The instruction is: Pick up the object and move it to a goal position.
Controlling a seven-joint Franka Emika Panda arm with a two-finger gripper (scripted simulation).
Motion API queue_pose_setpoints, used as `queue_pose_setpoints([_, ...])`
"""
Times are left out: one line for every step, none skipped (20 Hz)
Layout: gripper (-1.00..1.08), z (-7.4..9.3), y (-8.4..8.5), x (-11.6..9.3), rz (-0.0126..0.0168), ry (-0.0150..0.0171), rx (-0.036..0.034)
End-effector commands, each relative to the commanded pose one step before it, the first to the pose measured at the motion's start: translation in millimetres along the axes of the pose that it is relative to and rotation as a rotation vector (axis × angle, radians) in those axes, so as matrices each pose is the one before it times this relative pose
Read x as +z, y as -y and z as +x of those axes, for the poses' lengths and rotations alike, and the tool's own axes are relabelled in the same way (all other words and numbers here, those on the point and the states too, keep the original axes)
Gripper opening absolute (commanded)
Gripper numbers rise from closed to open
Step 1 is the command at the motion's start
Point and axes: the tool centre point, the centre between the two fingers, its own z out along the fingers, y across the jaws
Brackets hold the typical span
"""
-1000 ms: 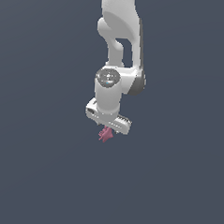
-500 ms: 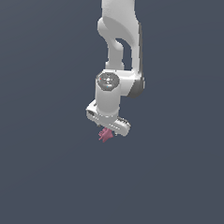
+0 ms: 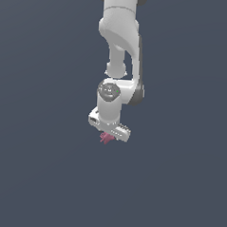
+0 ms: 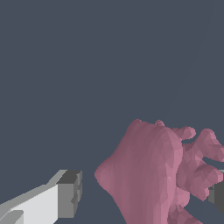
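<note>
My gripper [image 3: 106, 137] with the pink object [image 3: 105, 137] under it

In the exterior view the object pokes out just below my white hand, small and spiky. In the wrist view it [image 4: 162, 173] sits between my fingers [image 4: 69, 194] — one pad is apart from it, the other sits at the frame's edge right against it — so I cannot tell whether I am really pinching it.

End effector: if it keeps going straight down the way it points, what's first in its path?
The pink object. The end effector does not carry it yet, and below it the exterior view shows only plain dark background; depth there is unclear.
</note>
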Motion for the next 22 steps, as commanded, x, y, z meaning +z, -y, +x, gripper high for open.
queue_pose_setpoints([-1.00, 0.79, 0.32, 0.98, 0.00070, -0.00146, 0.00022])
queue_pose_setpoints([-1.00, 0.00, 0.00, 0.00, 0.00000, 0.00000, 0.00000])
queue_pose_setpoints([-1.00, 0.00, 0.00, 0.00, 0.00000, 0.00000, 0.00000])
queue_pose_setpoints([-1.00, 0.00, 0.00, 0.00, 0.00000, 0.00000, 0.00000])
queue_pose_setpoints([-1.00, 0.00, 0.00, 0.00, 0.00000, 0.00000, 0.00000])
queue_pose_setpoints([-1.00, 0.00, 0.00, 0.00, 0.00000, 0.00000, 0.00000])
queue_pose_setpoints([-1.00, 0.00, 0.00, 0.00, 0.00000, 0.00000, 0.00000])
queue_pose_setpoints([-1.00, 0.00, 0.00, 0.00, 0.00000, 0.00000, 0.00000])
queue_pose_setpoints([-1.00, 0.00, 0.00, 0.00, 0.00000, 0.00000, 0.00000])
queue_pose_setpoints([-1.00, 0.00, 0.00, 0.00, 0.00000, 0.00000, 0.00000])
queue_pose_setpoints([-1.00, 0.41, -0.34, -0.56, 0.00010, -0.00075, 0.00061])
queue_pose_setpoints([-1.00, 0.18, -0.22, -0.31, 0.00000, 0.00000, 0.00000])
queue_pose_setpoints([-1.00, 0.53, -0.66, -0.94, 0.00000, 0.00000, 0.00000])
queue_pose_setpoints([-1.00, 0.89, -1.09, -1.57, 0.00000, 0.00000, 0.00000])
queue_pose_setpoints([-1.00, 1.24, -1.53, -2.20, 0.00000, 0.00000, 0.00000])
queue_pose_setpoints([-1.00, 1.59, -1.95, -2.81, 0.00000, 0.00000, 0.00000])
queue_pose_setpoints([-1.00, 1.93, -2.37, -3.41, 0.00000, 0.00000, 0.00000])
queue_pose_setpoints([-1.00, 2.26, -2.77, -3.99, 0.00000, 0.00000, 0.00000])
queue_pose_setpoints([-1.00, 2.59, -3.16, -4.57, 0.00000, 0.00000, 0.00000])
queue_pose_setpoints([-1.00, 2.91, -3.54, -5.12, 0.00000, 0.00000, 0.00000])
queue_pose_setpoints([-1.00, 3.22, -3.91, -5.66, 0.00000, 0.00000, 0.00000])
queue_pose_setpoints([-1.00, 3.52, -4.27, -6.18, 0.00000, 0.00000, 0.00000])
